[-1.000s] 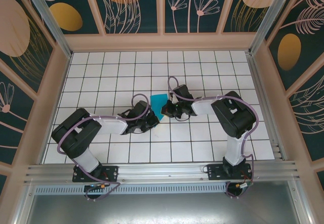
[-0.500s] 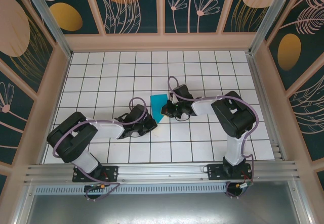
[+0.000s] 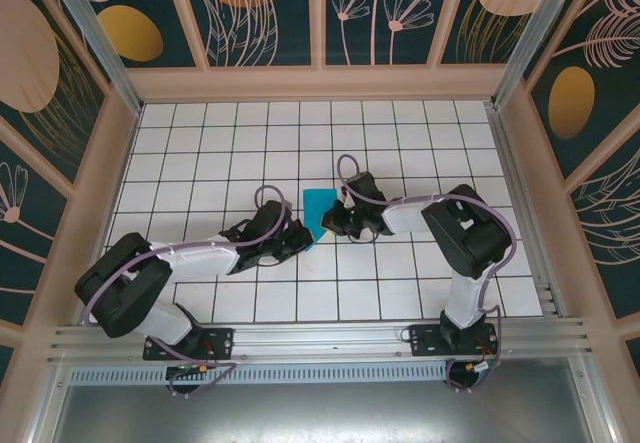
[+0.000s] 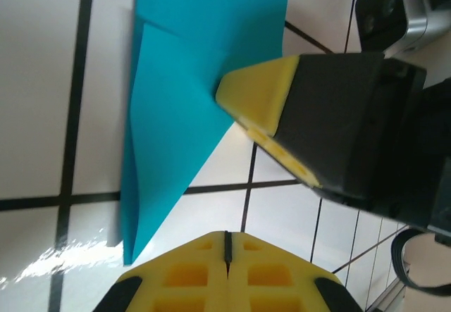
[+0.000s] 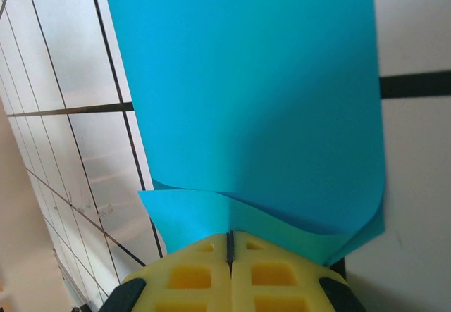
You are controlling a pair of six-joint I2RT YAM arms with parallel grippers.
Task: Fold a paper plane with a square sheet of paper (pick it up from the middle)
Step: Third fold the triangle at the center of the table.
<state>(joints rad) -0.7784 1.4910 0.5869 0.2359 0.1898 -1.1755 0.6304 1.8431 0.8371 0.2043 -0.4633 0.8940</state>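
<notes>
Top external camera gives me both arms laid low over the white tiled table with dark grid lines (image 3: pixel 200 143), meeting near its middle at the thin cyan-blue sheet of paper (image 3: pixel 318 211), which lies there as a narrow creased shape. My left arm has its elbow swung far out to the left, and its forearm runs right, almost level with the tabletop. This brings the left gripper (image 3: pixel 300 240) to the near, pointed end of the sheet from the left side. My right arm rises from its base to a bent elbow on the right, then reaches left along the table, so the right gripper (image 3: pixel 328 221) comes at the sheet's right edge. On the left wrist camera my own yellow fingertips (image 4: pixel 204 270) are pressed together with only a thin seam between them and nothing held. The paper's folded triangular flap lies just ahead of them, and the other arm's yellow tip rests on the blue surface. On the right wrist camera those jaws are likewise closed tight. The sheet spreads flat away from them, with its near edge curled up in a loose flap just at the tips. I cannot tell whether any paper is pinched between them.
</notes>
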